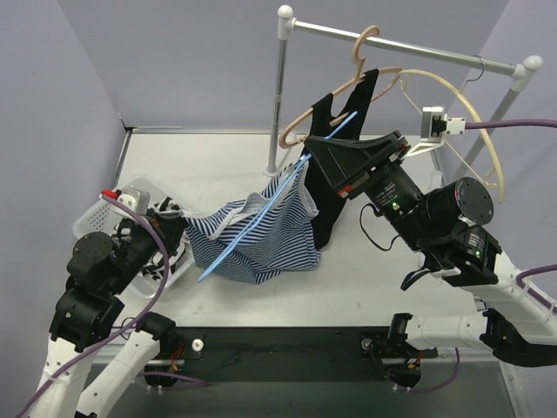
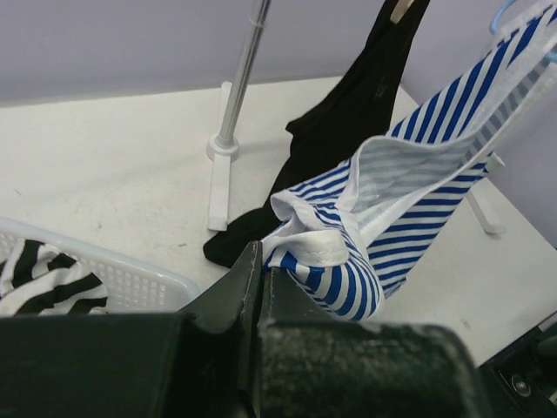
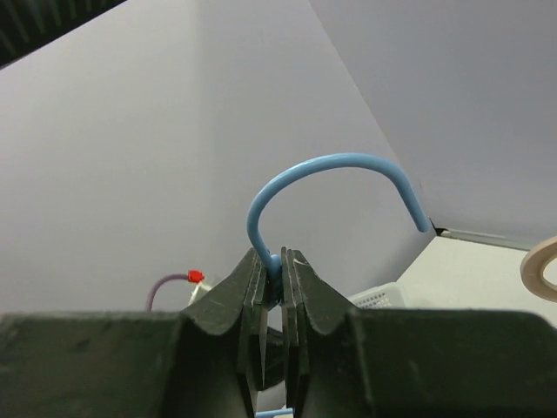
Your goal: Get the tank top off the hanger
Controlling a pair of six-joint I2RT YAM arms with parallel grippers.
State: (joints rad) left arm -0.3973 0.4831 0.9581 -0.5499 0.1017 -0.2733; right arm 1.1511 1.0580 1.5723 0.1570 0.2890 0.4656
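The blue-and-white striped tank top (image 1: pixel 261 248) hangs on a blue hanger (image 1: pixel 228 251) held tilted over the table's middle. My right gripper (image 1: pixel 312 152) is shut on the hanger's neck; in the right wrist view the jaws (image 3: pixel 277 266) pinch the blue wire just below its hook (image 3: pixel 339 165). My left gripper (image 1: pixel 181 228) is at the top's left edge. In the left wrist view it (image 2: pixel 259 259) is shut, with the striped fabric's white hem (image 2: pixel 313 248) caught at the fingertips. The tank top (image 2: pixel 418 174) stretches up and to the right from there.
A white basket (image 1: pixel 91 218) with black-and-white striped cloth (image 2: pixel 39 279) stands at the left. The clothes rack (image 1: pixel 280 96) stands at the back, carrying a black garment (image 1: pixel 357 100) on a beige hanger (image 1: pixel 305 117) and an empty cream hanger (image 1: pixel 474 113).
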